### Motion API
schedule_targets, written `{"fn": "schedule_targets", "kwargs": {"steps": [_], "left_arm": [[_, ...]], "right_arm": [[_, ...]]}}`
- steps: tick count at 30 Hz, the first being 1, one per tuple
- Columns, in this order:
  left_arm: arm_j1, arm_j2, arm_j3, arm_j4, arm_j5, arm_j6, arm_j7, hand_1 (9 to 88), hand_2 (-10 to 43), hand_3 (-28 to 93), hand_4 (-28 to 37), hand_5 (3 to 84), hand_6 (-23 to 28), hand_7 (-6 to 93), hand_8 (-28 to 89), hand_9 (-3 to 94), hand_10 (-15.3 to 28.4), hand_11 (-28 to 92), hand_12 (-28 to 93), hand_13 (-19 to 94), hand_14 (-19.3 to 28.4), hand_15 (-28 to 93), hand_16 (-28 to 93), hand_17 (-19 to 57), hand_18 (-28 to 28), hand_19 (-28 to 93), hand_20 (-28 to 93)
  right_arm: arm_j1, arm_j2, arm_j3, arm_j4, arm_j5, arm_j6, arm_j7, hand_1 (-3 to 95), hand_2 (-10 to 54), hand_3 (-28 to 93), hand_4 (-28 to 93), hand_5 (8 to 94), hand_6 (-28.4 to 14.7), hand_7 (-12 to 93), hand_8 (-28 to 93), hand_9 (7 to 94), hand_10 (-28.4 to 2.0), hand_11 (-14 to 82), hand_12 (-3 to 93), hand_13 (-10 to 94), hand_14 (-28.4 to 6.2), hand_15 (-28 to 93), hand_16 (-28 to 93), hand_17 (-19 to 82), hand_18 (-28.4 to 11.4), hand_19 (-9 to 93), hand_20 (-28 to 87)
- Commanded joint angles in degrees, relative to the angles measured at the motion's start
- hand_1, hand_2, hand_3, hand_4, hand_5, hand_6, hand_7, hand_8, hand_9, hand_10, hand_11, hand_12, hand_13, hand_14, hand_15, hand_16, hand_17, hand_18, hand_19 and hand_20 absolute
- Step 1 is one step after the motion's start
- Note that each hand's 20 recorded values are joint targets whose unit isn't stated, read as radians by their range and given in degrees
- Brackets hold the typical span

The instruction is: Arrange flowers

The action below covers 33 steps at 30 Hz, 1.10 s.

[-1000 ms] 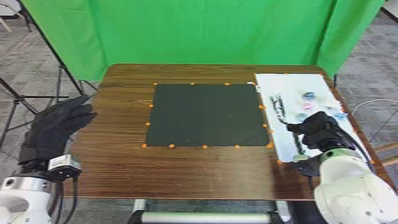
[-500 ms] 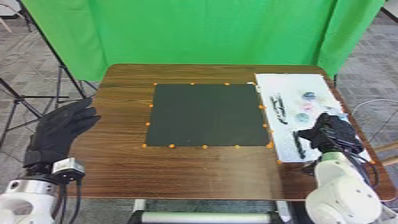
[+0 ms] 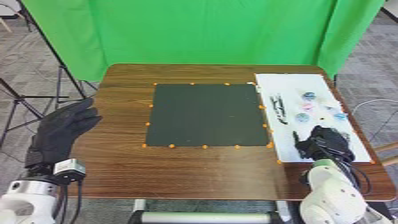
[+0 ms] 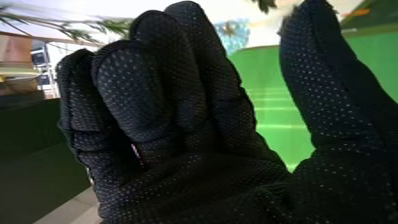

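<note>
On the white sheet (image 3: 291,87) at the table's right side lie small round flower heads: a blue one (image 3: 308,95), a pink one (image 3: 307,106) and a pale blue one (image 3: 302,117). Dark stems (image 3: 279,109) are left of them. My right hand (image 3: 325,144) is over the sheet's near end and hides part of it, beside a dark strip-like thing. In the right wrist view, my right hand (image 4: 169,110) has curled fingers with the thumb apart and holds nothing. Green leafy stems (image 4: 67,25) and a blue flower (image 4: 233,34) appear beyond it. My left hand (image 3: 64,127) rests open beside the table.
A dark square mat (image 3: 206,115) with orange dots along its edges lies mid-table, left of the sheet. Brown wood (image 3: 178,175) surrounds it. A green curtain (image 3: 204,35) hangs behind the table.
My right hand has drawn back toward the table's near edge, still covering part of the sheet. The left hand has hardly moved.
</note>
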Motion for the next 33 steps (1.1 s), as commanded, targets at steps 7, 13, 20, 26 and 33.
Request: {"fn": "schedule_targets", "kwargs": {"steps": [7,13,20,26,33], "left_arm": [[-0.75,-1.74,-0.50,-0.22,1.07,-0.86,-3.00,26.7,3.3,82,-22.2,42.9,11.6,19.7,-11,38.0,20.8,35,9,25,27.2,63,-14,-9.6,22.6,59,9],[-0.65,-1.75,-0.60,-0.29,1.21,-1.00,-3.18,26.8,3.3,82,-22.2,42.9,11.6,19.8,-11,37.9,20.9,35,9,25,27.2,63,-14,-9.7,22.6,59,9],[-0.20,-2.15,-1.15,-0.46,1.33,-1.07,-3.55,26.8,3.3,82,-22.2,42.9,11.6,19.8,-11,37.9,20.9,35,9,25,27.2,63,-14,-9.7,22.7,59,9],[0.87,-2.43,-2.46,-0.73,1.29,-0.92,-3.38,26.7,3.4,82,-22.0,42.8,11.6,19.7,-11,37.9,20.8,36,9,25,27.1,63,-14,-9.7,22.7,59,9],[0.74,-2.88,-2.94,-0.70,1.58,-1.22,-4.09,26.7,3.4,82,-21.8,42.9,11.6,19.8,-11,37.9,20.9,35,9,25,27.2,63,-14,-9.7,22.6,59,9]], "right_arm": [[1.27,-0.15,-4.87,3.66,-5.09,-4.18,0.99,34.6,-7.7,74,-23,73.5,-11.5,24,-7,70.2,-21.5,49.4,24.9,65,-18.4,73,20,42,-26.8,93,11],[2.89,-0.58,-6.54,6.41,-4.02,-7.17,1.31,35.4,-8.1,74,-23,73.8,-11.4,24,-7,70.3,-21.4,49.6,25.0,65,-18.4,73,20,42,-27.0,93,11],[4.12,-1.73,-7.38,7.86,-0.79,-11.58,1.28,36.7,-7.9,75,-23,75.5,-10.2,26,-7,71.7,-20.5,50.9,25.5,67,-17.9,73,21,43,-26.9,93,12],[2.53,-3.01,-6.33,6.72,4.52,-16.68,1.99,40.0,-7.6,75,-24,77.7,-8.7,27,1,73.5,-19.6,51.8,26.7,69,-17.1,74,23,43,-27.5,93,19],[2.50,-4.08,-5.93,7.26,6.73,-18.42,2.11,45.9,-9.2,73,-26,78.7,-8.2,26,16,74.6,-19.0,52.4,27.3,70,-16.5,74,24,44,-27.6,93,21]]}}
